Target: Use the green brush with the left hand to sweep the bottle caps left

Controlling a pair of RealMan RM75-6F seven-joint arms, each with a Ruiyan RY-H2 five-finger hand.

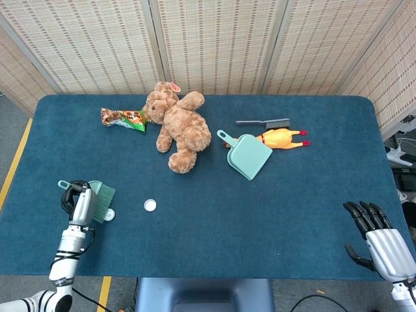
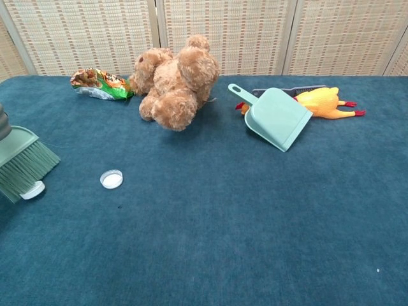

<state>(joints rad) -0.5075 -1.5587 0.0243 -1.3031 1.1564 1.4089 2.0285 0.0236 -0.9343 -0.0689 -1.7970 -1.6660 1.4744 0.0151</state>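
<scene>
1. We are gripping the green brush (image 1: 99,193) in our left hand (image 1: 79,205), fingers wrapped around its handle, far out to the left of the teddy bear (image 1: 175,125) and nearer our side of the bench (image 1: 273,208).
2. The brush bristles are touching one white bottle cap (image 2: 33,189); a second bottle cap (image 1: 150,205) is lying apart to its right, below the bear.
3. Our right hand (image 1: 380,242) is hanging at the bench's near corner, far right of the bear, holding nothing with its fingers spread.
4. A snack packet (image 1: 123,118) is lying just left of the bear's head.
5. To the bear's right, a green dustpan (image 1: 247,155) is sitting beside a rubber chicken (image 1: 281,138), with a dark brush (image 1: 264,122) just behind them.
</scene>
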